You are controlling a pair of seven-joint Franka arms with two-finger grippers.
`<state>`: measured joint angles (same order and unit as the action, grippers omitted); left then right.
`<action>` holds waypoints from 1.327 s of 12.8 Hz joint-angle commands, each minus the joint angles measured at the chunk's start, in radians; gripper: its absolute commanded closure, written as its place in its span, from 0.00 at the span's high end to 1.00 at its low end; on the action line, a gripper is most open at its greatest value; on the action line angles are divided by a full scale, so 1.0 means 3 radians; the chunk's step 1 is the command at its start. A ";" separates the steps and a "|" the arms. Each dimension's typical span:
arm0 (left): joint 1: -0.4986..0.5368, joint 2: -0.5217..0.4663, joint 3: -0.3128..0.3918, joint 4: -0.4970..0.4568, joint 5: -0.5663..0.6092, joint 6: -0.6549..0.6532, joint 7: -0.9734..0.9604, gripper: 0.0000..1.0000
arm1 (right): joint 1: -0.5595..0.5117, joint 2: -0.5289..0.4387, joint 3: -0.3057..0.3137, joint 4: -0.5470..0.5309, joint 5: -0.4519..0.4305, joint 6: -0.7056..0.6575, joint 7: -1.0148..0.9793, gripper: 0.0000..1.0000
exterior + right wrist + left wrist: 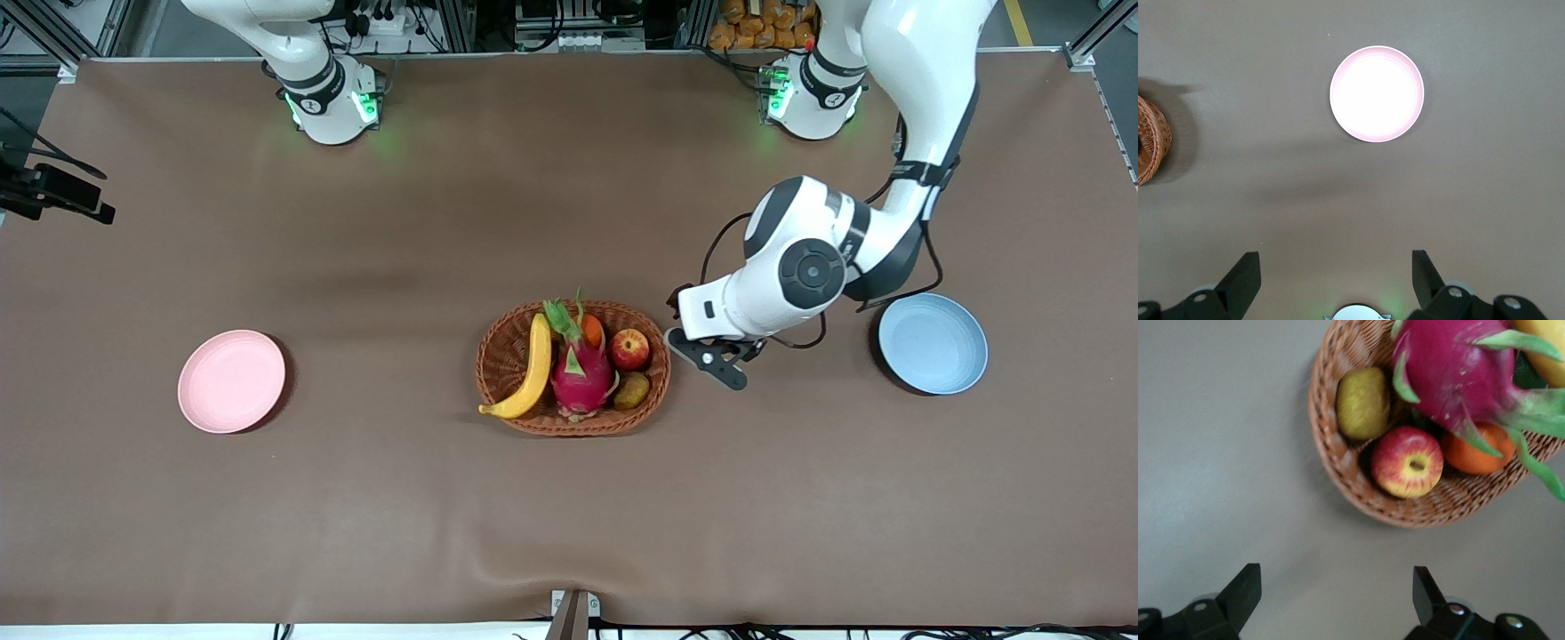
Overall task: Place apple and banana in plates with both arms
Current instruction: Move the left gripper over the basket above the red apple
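Left claw [722, 363]: positioned well above the bare counter [356, 498], just beside the wicker basket [507, 351] at the end toward the left arm. Fingers [1241, 590] are spread wide apart; nothing is between them. In the left wrist view the basket rim lies close ahead of the fingertips, with counter showing between the two.

Right claw [1335, 280]: visible in the right wrist view and at the left edge of the front view, high over bare counter. Fingers are apart and empty. The pink plate [1377, 93] and one edge of the basket appear below it. The right arm waits, held out away from its base [329, 102].

Basket contents: the apple [629, 348] rests against the wall at the end toward the left arm. A small orange fruit [592, 330] touches it. A brownish-green kiwi [632, 390] lies nearer to the front camera than the apple. A magenta dragon fruit [582, 373] occupies the centre. The banana [532, 372] lies along the side toward the right arm, its tip resting on the rim.

Plates: both are empty. The pink plate sits well apart from the basket toward the right arm's end. The blue plate [933, 343] sits toward the left arm's end, just clear of the left arm.
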<state>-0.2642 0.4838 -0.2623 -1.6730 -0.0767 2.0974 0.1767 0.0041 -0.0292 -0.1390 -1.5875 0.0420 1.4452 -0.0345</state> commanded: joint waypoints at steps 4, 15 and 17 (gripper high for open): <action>-0.0259 0.0356 0.0000 -0.0017 -0.0005 0.0673 0.0030 1.00 | -0.0019 -0.0025 0.0008 -0.0026 0.0065 0.0020 0.0007 1.00; -0.0428 0.0514 0.0015 -0.0176 0.0113 0.1215 0.0025 1.00 | 0.0267 0.0449 0.0019 0.0173 0.0504 0.0280 0.0252 1.00; -0.0428 0.0550 0.0021 -0.0171 0.0173 0.1282 0.0035 1.00 | 0.0425 0.0669 0.0014 0.0392 0.0499 0.0286 0.0380 1.00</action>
<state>-0.3855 0.6410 -0.2631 -1.7208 -0.0534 2.4473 0.1781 0.0881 0.0953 -0.1274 -1.5654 0.1788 1.5464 0.0297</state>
